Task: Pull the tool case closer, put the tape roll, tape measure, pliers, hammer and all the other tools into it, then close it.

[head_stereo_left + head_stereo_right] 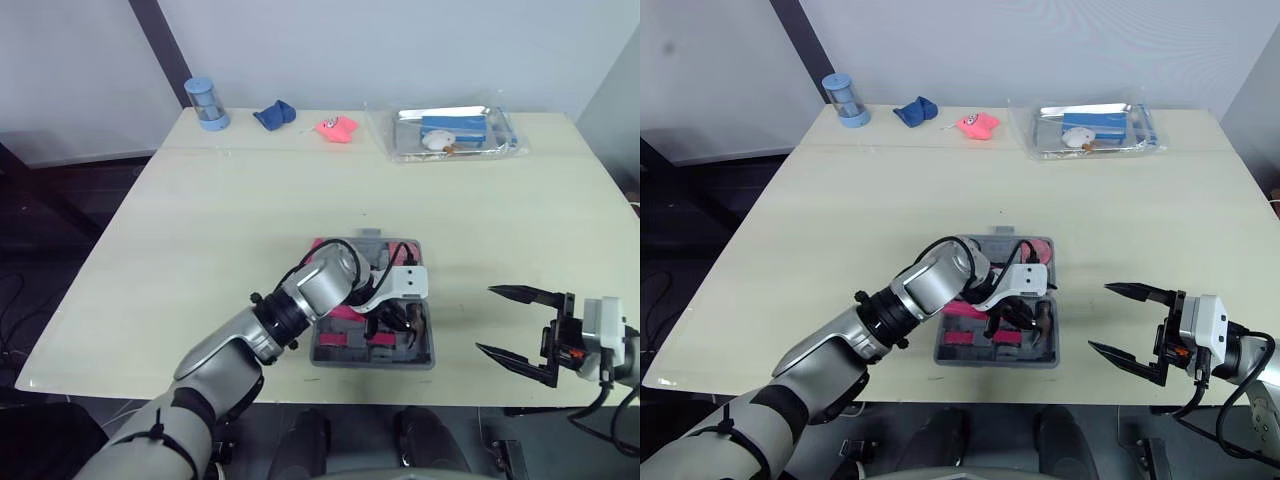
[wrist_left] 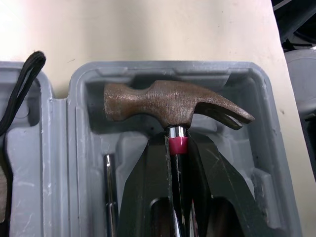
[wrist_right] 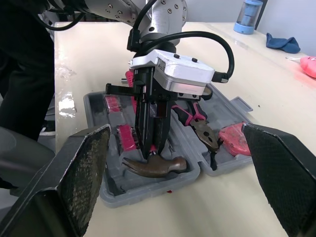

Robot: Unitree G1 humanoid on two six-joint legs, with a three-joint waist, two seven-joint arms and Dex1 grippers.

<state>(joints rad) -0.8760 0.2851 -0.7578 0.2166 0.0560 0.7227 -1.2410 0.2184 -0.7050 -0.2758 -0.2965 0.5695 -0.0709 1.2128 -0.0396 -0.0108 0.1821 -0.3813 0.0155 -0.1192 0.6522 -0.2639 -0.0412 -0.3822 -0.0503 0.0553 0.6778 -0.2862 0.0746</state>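
1. Hammer (image 2: 170, 101): rusty claw head on a chrome neck with a pink collar. The head sits in the moulded recess of the grey tool case (image 1: 372, 361), toward the case's 5 o'clock. Full seating cannot be confirmed.
2. Tool case: open, at 6 o'clock on the counter (image 1: 220, 230).
3. Left end effector (image 2: 177, 143): fingers clamped on the hammer's neck just under the head.
4. Right end effector (image 1: 487, 320): fingers spread wide and empty, at 4 o'clock of the case and apart from it.
5. Pliers (image 3: 203, 132): in the case's other half.
6. Handling advice: line the handle up with its channel and press the head flat into the recess. Release only once it rests there, then lift straight up so the lid can shut.
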